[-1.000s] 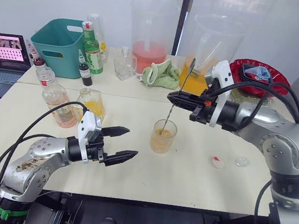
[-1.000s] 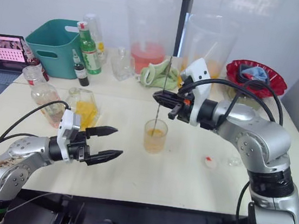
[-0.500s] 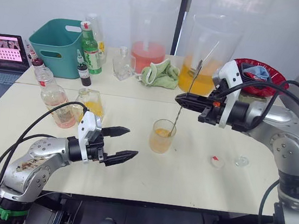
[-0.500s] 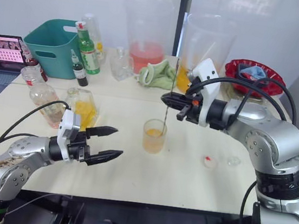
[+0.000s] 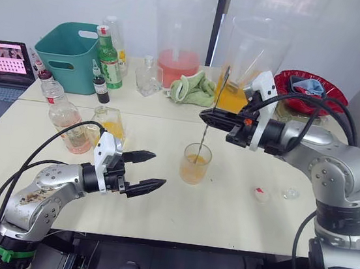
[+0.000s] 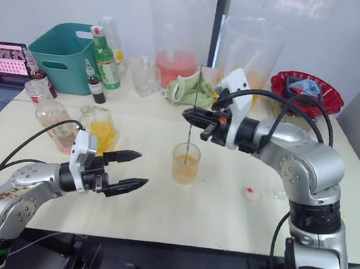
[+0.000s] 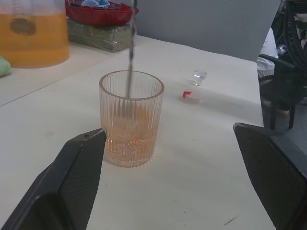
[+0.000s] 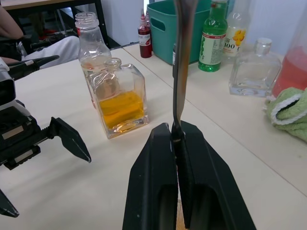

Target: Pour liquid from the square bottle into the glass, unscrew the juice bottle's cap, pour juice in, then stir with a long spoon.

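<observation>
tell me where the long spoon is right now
The long spoon stands nearly upright near the table's middle, pinched in the right gripper, its lower end dipped in the glass of orange liquid.

right gripper [image 5: 206, 117] swung left, long spoon [image 5: 209, 118] perhaps straighter

We lose the long spoon [image 7: 130, 52] past the frame's top edge, and its bowl blurs inside the ribbed glass [image 7: 131, 120].
</observation>
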